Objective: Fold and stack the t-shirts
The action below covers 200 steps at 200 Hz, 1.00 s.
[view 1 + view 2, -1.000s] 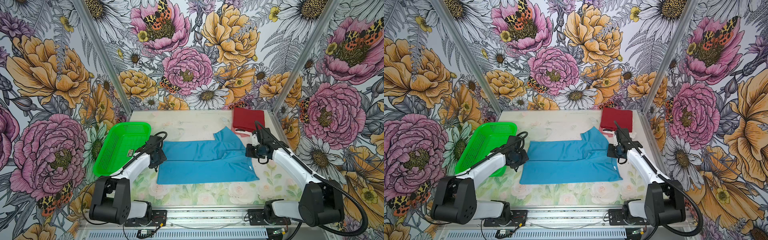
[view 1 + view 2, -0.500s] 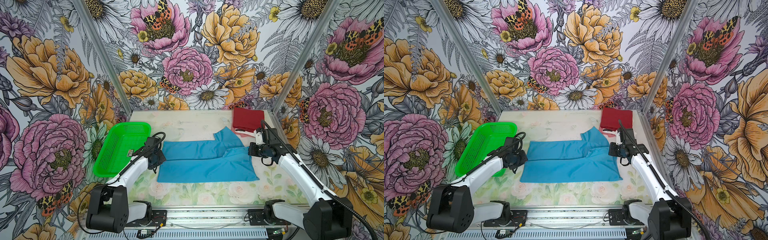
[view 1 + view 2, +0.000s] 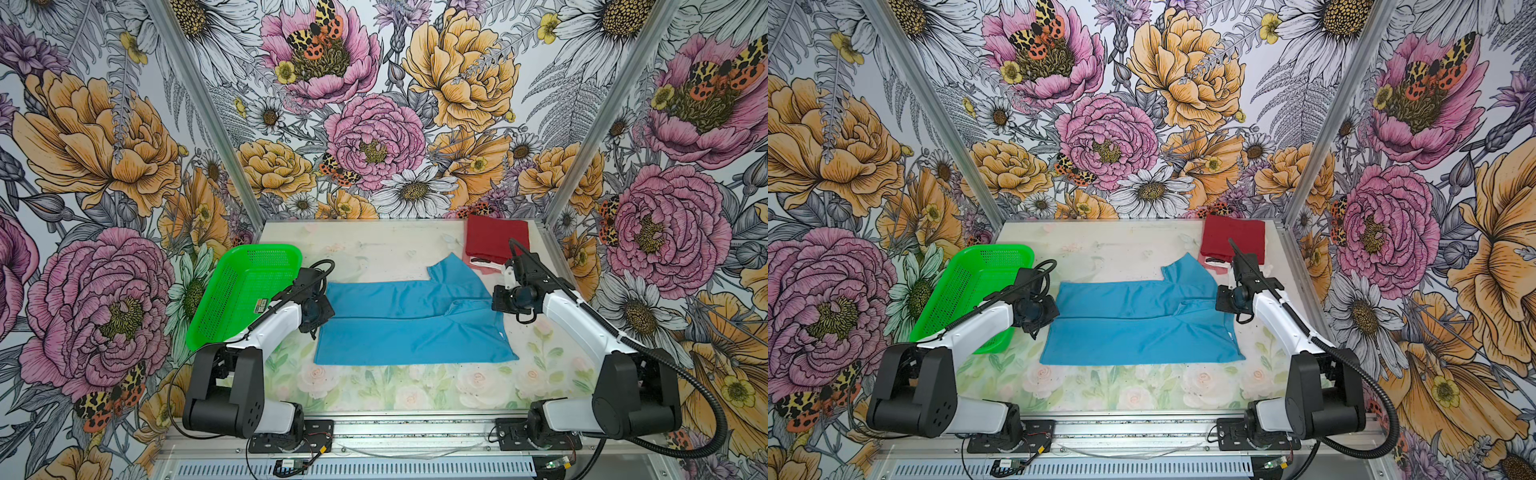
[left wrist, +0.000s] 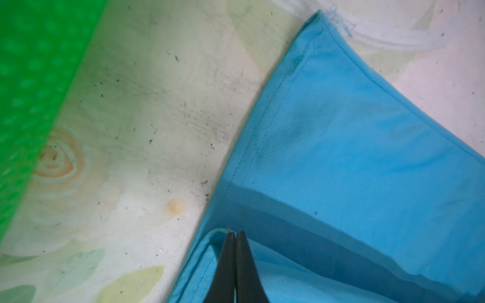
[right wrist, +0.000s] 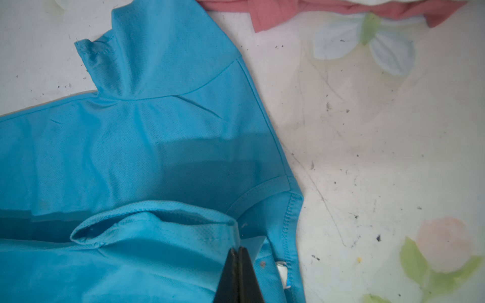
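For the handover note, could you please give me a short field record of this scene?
blue t-shirt: mid-table, partly folded lengthwise
left tool: shut on the blue t-shirt's hem end
right tool: shut on its collar end
red t-shirt: folded, far right corner, atop pinkish cloth
green basket: left of the blue t-shirt

I can read no word, number or brand anywhere. The small sticker (image 3: 261, 306) on the green basket (image 3: 216, 307), left of centre in a top view, is only a blur of colour (far too small for letters). The little white tag (image 5: 281, 270) on the sky-blue shirt (image 5: 131, 157), seen in my right wrist view, looks blank.
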{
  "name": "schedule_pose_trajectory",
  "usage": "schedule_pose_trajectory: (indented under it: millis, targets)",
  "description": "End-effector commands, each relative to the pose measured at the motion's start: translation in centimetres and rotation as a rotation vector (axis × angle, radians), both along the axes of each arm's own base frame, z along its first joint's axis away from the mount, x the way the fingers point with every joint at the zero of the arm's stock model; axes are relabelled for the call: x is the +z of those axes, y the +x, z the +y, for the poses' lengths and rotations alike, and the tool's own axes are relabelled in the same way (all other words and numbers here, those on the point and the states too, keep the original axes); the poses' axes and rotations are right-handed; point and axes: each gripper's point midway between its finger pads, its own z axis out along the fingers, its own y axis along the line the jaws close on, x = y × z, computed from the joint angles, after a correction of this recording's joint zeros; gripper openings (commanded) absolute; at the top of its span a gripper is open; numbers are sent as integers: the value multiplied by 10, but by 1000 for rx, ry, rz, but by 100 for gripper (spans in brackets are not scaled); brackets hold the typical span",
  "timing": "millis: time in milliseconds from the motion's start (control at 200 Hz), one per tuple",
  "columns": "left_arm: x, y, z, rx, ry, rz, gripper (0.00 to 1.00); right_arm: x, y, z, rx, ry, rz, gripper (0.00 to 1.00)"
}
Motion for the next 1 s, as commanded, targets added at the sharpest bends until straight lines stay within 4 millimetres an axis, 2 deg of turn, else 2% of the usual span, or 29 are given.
schedule_pose_trajectory:
  millis: [0,260,465,560,655,760,891,996]
  targets:
    - [6,13,2,-10,5,-34,0,8,22,-3,2,-16,-58,0]
    - [-6,17,4,-10,6,-3,0,-9,35,-2,1,-8,-31,1]
    - [-11,21,3,-12,0,9,0,-15,40,0,1,-3,-25,1]
    - [-10,22,2,-16,-6,7,0,-11,42,2,2,12,-33,0]
    - [-5,20,1,-12,-22,-3,0,2,38,7,8,43,-62,0]
    - [12,9,4,14,-34,-43,0,26,20,9,9,62,-103,0]
    - [38,-10,-2,17,-69,-116,0,54,-16,3,4,26,-119,0]
    - [50,-31,-7,12,-74,-147,0,69,-46,9,-11,56,-137,0]
